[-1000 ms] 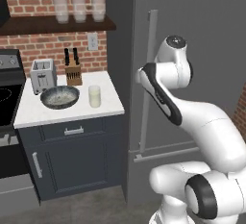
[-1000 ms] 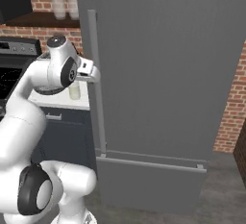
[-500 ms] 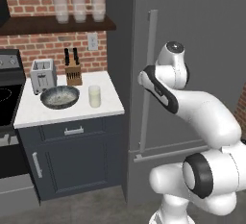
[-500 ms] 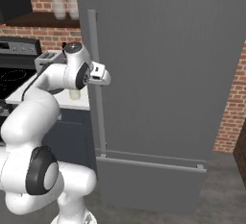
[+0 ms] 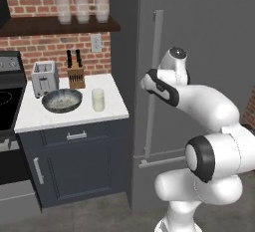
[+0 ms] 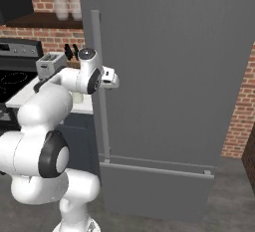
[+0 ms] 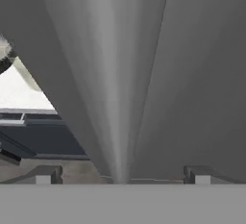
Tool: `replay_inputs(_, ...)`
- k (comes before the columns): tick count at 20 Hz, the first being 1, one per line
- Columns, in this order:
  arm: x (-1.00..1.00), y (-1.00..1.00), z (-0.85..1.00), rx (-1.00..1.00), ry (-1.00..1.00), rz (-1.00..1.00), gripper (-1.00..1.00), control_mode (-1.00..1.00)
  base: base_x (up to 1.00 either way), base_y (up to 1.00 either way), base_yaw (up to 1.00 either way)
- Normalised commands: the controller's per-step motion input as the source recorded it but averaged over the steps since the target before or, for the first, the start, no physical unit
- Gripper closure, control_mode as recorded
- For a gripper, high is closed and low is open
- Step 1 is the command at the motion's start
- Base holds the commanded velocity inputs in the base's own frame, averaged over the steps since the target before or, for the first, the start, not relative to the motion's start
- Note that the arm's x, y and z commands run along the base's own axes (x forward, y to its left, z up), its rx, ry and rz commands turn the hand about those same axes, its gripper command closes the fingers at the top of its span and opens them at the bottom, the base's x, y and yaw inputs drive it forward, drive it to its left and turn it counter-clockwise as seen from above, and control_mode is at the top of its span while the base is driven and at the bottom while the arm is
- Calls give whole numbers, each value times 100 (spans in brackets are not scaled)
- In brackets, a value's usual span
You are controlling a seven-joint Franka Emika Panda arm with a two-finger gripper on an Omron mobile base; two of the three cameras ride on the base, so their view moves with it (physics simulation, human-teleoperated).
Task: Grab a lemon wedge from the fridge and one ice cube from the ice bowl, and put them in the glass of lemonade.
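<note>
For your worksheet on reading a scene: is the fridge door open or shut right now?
Shut. The fridge door lies flush, no shelves showing; the open gripper straddles its bar handle, not yet gripping.

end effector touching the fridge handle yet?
Cannot tell. In the hand view the open end effector straddles the fridge handle, fingertips well clear on either side; contact deeper in isn't visible.

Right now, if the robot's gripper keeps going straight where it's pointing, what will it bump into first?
Most likely the fridge's long bar handle. In the hand view it runs right down the middle between the open gripper fingertips, with the closed fridge door just behind. How near it is can't be told for sure.
</note>
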Motion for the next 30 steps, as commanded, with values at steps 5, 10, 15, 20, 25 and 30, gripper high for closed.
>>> replay_inputs(5,49,0,-1,0,0,9,-100,-100,0,0,0)
replay_inputs(10,8,6,0,0,0,9,-100,-100,0,0,0)
replay_inputs(15,10,18,0,0,-1,3,-100,-100,0,0,0)
replay_inputs(20,10,23,0,0,-5,0,-100,-100,0,0,0)
replay_inputs(25,9,16,0,0,-6,-3,-100,-100,0,0,0)
replay_inputs(30,45,13,0,0,0,-11,-100,-100,0,0,0)
